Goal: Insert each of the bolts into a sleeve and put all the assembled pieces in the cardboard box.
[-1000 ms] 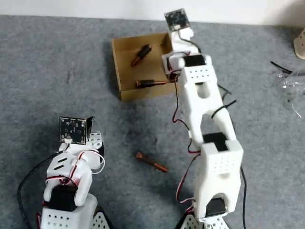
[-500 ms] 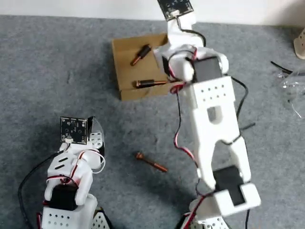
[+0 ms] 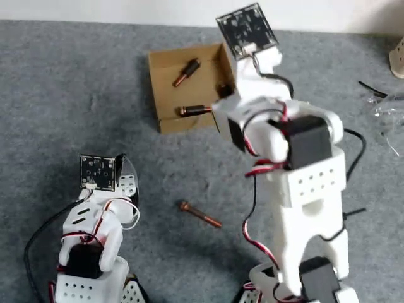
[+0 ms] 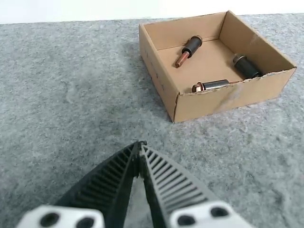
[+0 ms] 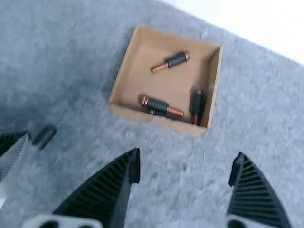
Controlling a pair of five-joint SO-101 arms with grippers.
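The cardboard box (image 3: pixel 165 62) stands at the back of the grey carpet and holds four bolt-in-sleeve pieces (image 5: pixel 170 62) (image 5: pixel 161 106) (image 5: pixel 197 101). Three of them also lie in plain sight in the left wrist view (image 4: pixel 190 48) (image 4: pixel 213 86) (image 4: pixel 246 66). One bare copper bolt (image 3: pixel 199 214) lies on the carpet between the arms. My right gripper (image 5: pixel 185 168) hangs open and empty, high above the carpet on the near side of the box. My left gripper (image 4: pixel 139 148) is shut on nothing, low at the near left, pointing toward the box.
A small dark cylinder (image 5: pixel 44 135) sits beside the left gripper's tip; I cannot tell whether it is a sleeve. Clear plastic and wires (image 3: pixel 385 107) lie at the far right. The raised right arm (image 3: pixel 297 151) overhangs the box's near right corner.
The right arm has pulled back from the box and risen, its gripper now open and empty. Another piece shows in the box. The left arm has not moved.
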